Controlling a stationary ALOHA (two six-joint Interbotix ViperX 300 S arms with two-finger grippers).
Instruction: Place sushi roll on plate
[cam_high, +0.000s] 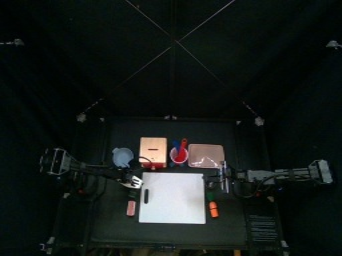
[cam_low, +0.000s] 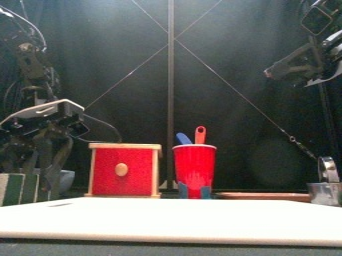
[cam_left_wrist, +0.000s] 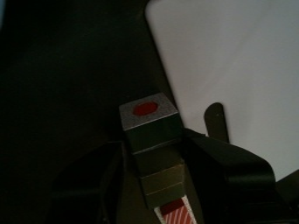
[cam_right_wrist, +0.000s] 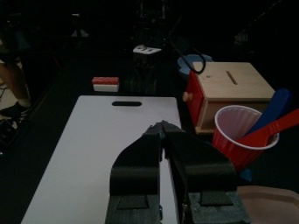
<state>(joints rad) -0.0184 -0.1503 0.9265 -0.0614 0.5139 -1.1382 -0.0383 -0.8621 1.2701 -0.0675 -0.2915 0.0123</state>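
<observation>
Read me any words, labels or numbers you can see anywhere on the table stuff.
None can be read.
The grey block by the white board bears a red spot, no letters.
The red and white pattern on the piece between the left gripper's jaws is too blurred to read.

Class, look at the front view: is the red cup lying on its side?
No, the red cup stands upright beside the red box, with utensils sticking up out of it.

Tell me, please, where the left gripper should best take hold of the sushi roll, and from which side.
Grip the sushi roll on its two dark long sides, which look flat and parallel, behind the red-dotted end. Probably come on as the left gripper now points: its open jaws flank the roll.
</observation>
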